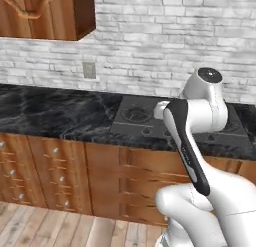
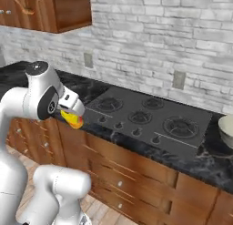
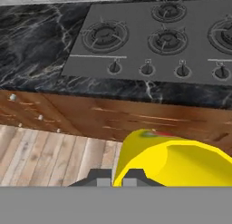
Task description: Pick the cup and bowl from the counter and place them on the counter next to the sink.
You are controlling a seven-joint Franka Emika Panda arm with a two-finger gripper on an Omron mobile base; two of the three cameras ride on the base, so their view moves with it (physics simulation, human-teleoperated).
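Note:
My gripper [image 2: 71,113] is shut on a yellow cup [image 2: 74,120], held in the air in front of the counter's edge, left of the stovetop. In the hand view the cup [image 3: 168,158] lies on its side, close to the camera, against the two dark fingertips [image 3: 100,176], above the wooden floor and cabinet fronts. The pale cream bowl [image 2: 226,129] rests on the black marble counter [image 2: 214,161] at the far right, past the stovetop and cut by the frame's edge. The counter [image 1: 50,111] also stretches bare to the left of the stove.
A dark grey stovetop [image 2: 150,118] with several burners and front knobs is set into the counter. Brown drawers [image 1: 60,171] run below it. A wooden wall cabinet [image 1: 47,13] hangs at upper left. My own arm [image 1: 192,136] blocks the stove's right half in the left base view.

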